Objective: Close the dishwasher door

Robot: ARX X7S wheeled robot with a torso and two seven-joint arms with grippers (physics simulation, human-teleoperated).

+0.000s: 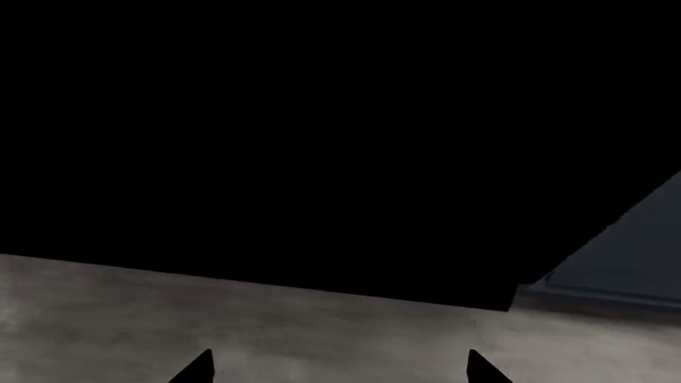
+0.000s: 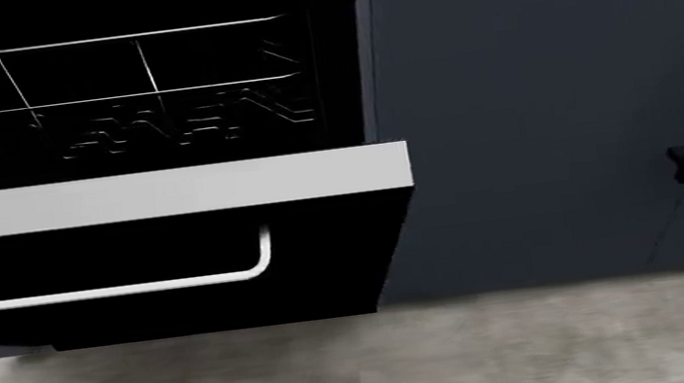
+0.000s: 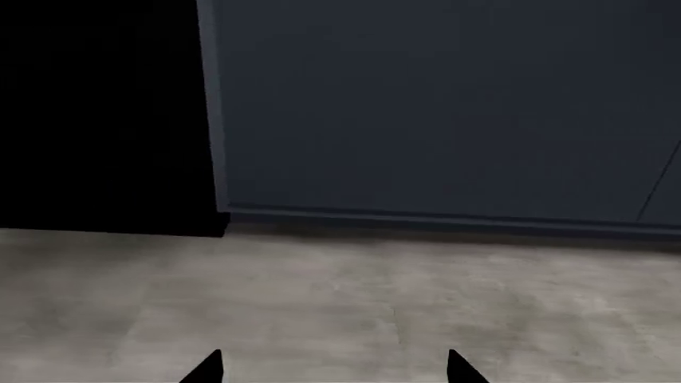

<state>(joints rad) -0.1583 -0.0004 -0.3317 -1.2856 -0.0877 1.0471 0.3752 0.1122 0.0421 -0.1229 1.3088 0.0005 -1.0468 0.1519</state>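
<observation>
1. Door hangs partly open below the racked cavity, beside a navy cabinet.
2. Left hand and right hand: fingers spread, holding nothing, low over the floor.
3. Step: approach. Next: raise a hand under the door's outer face and push.

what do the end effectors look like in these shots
Little shows. Each wrist view catches just two black, pointed fingertips of the left end effector and the right end effector. No cables or markings are visible. The arms are out of view.
</observation>
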